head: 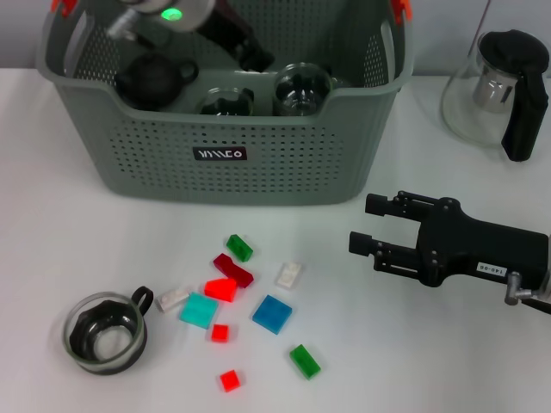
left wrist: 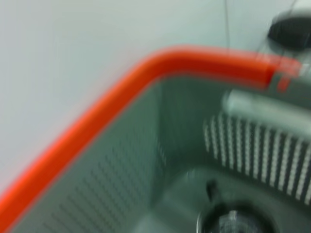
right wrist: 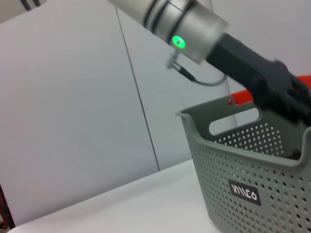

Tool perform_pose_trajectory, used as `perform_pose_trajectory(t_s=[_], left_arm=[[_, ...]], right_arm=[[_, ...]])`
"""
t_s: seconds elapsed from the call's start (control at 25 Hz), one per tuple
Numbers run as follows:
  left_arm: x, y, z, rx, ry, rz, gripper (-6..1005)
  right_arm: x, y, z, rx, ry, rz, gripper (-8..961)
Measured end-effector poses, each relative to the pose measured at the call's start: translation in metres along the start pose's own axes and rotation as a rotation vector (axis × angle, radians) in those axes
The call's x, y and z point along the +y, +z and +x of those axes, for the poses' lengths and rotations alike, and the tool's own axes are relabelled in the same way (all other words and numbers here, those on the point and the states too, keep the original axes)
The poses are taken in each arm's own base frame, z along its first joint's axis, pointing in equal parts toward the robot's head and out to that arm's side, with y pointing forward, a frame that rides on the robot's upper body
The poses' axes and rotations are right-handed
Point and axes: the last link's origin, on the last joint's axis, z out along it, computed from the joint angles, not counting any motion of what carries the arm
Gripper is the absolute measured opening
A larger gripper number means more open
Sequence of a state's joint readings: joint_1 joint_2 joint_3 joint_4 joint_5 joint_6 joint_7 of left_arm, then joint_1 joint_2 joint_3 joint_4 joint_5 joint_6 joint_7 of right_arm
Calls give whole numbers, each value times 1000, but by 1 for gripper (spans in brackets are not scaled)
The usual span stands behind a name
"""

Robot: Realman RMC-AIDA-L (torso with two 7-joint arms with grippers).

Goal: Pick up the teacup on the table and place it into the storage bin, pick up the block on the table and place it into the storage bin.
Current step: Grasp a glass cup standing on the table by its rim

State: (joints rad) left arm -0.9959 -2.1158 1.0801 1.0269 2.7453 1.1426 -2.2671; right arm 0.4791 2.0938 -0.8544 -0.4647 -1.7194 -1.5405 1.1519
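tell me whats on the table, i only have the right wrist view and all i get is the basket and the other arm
Observer: A glass cup with a dark handle stands on the table, in front of the basket toward the robot's left.
Operator: any blocks out there
Observer: Yes, a loose cluster of small red, green, blue and white blocks lies in front of the basket, right of the cup.
Operator: where's my right hand
Observer: The right hand is open above the table, right of the blocks, holding nothing.
Operator: and the left
Observer: The left hand is reaching down inside the basket.
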Motion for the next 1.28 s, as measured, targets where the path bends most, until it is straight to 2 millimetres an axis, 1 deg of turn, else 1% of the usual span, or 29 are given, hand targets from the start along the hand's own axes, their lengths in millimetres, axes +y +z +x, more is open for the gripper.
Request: perform_pose_trajectory(t_s=[0.12, 0.24, 0.32, 0.36, 0.4, 0.48, 0.52, 0.56, 0.68, 0.76, 0.84, 0.96, 1.16, 1.28], left_arm=[[-5, -36, -7, 134, -50, -51, 418], [-8, -79, -30, 353, -94, -203, 447], [-12, -99, -56, 463, -119, -296, 467], [-11, -103, -69, 487, -127, -335, 465], [-11, -107, -90, 514, -137, -373, 464], [-6, -106, -122, 514, -145, -414, 461], [-1, -104, -142, 501, -147, -437, 459], [5, -102, -157, 487, -148, -459, 459], [24, -98, -198, 402, -157, -511, 460], [32, -96, -217, 330, -165, -515, 460], [37, -96, -229, 258, -164, -512, 460], [39, -99, -237, 179, -172, -519, 460], [36, -107, -238, 51, -182, -511, 459], [33, -109, -234, -16, -197, -491, 459]], right_arm=[[0, 0, 0, -1, 1, -1, 714], [1, 0, 0, -1, 1, -2, 714], [0, 0, 1, 0, 2, -1, 714], [0, 0, 1, 0, 2, 0, 714], [0, 0, 1, 0, 3, 0, 714], [0, 0, 1, 0, 3, 1, 715], [0, -1, 1, 0, 3, 1, 715], [0, -1, 1, 1, 2, 2, 715], [0, -1, 1, 1, 2, 2, 715], [-1, -2, 1, 3, 1, 4, 715], [-1, -2, 1, 6, 1, 5, 715], [-2, -3, 1, 8, 12, 7, 714], [-3, -4, -1, 11, 38, 7, 714], [-3, -3, -1, 14, 41, 4, 715]])
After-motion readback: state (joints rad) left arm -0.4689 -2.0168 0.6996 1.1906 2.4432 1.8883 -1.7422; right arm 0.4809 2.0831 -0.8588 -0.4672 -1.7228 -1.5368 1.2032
